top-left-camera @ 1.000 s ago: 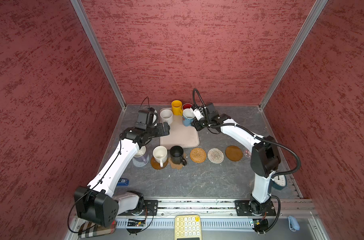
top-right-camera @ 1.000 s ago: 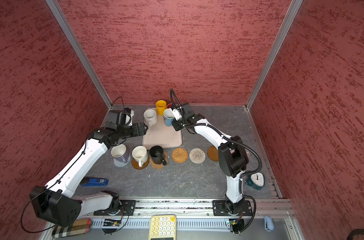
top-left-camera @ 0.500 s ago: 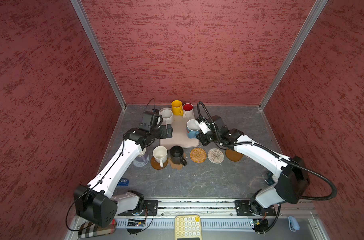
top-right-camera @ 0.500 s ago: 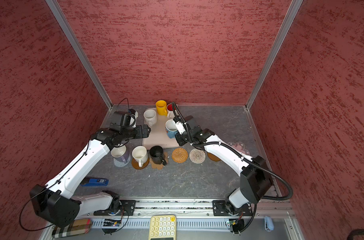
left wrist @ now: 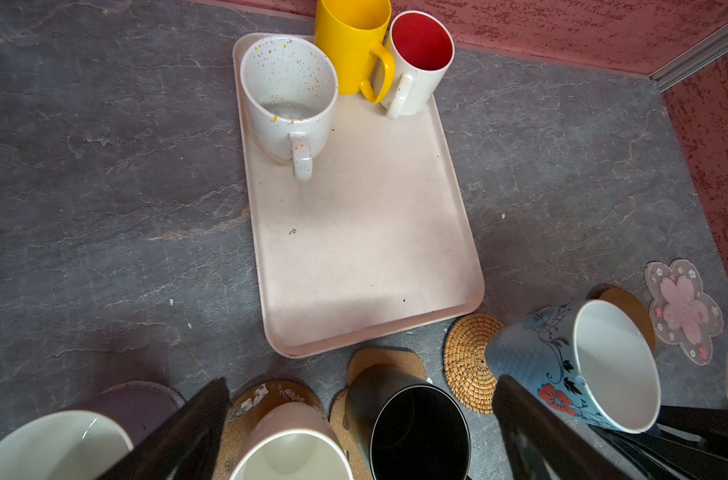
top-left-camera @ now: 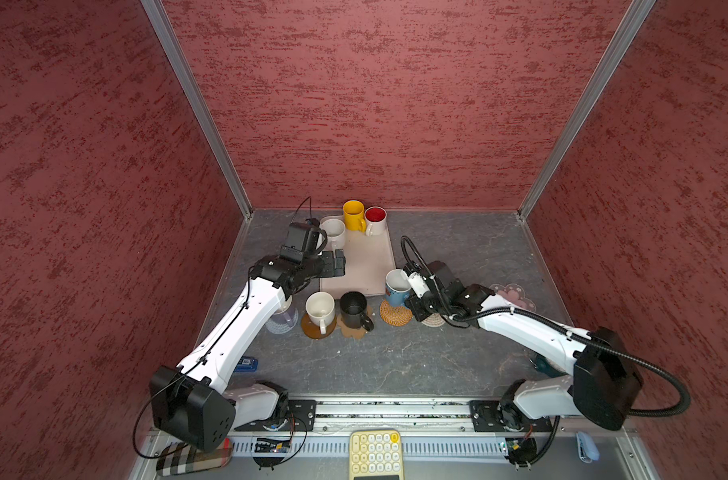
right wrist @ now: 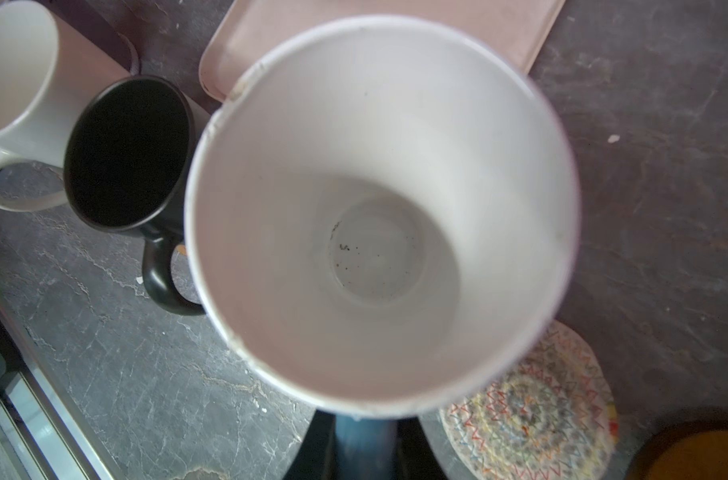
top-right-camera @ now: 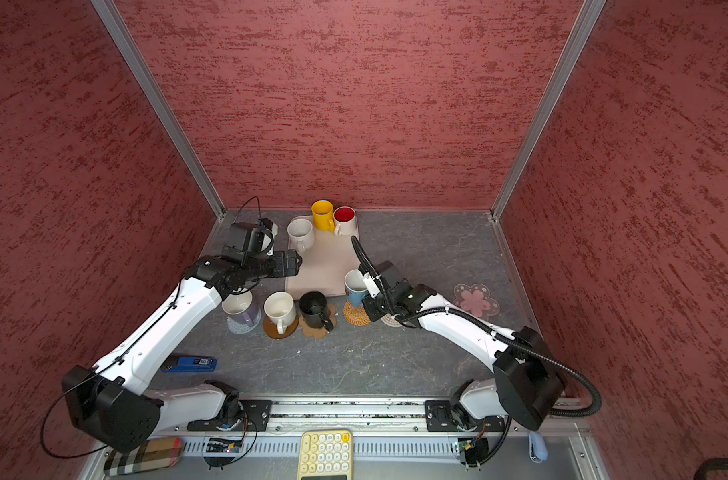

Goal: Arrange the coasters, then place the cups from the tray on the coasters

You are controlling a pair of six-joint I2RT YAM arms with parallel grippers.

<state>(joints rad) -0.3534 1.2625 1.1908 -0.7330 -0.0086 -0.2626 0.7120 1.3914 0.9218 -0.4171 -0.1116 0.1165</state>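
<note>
While the right gripper (top-left-camera: 410,291) is clamped narrow on the handle side of the light blue mug (top-left-camera: 396,286), the step in hand looks to be setting that mug onto the tan rattan coaster (top-left-camera: 395,316), just off the near end of the tray (top-left-camera: 366,266). The left wrist view shows the mug tilted above the coaster; whether its base touches the weave I cannot tell. The next move calls for levelling the mug, centring it over the rattan round, lowering until it sits flat, and only then parting the jaws, taking care not to bump the black mug (top-left-camera: 354,309) standing close beside on its paw-shaped coaster (top-left-camera: 356,330). The left gripper (top-left-camera: 338,262) hangs wide apart and empty over the tray's near left edge, facing the speckled white mug (left wrist: 289,97). That mug, the yellow mug (left wrist: 349,41) and the red-lined mug (left wrist: 420,58) stand at the tray's far end, while the whitish woven coaster (right wrist: 528,415), an amber disc (right wrist: 694,457) and the pink flower coaster (top-left-camera: 516,296) lie bare
</note>
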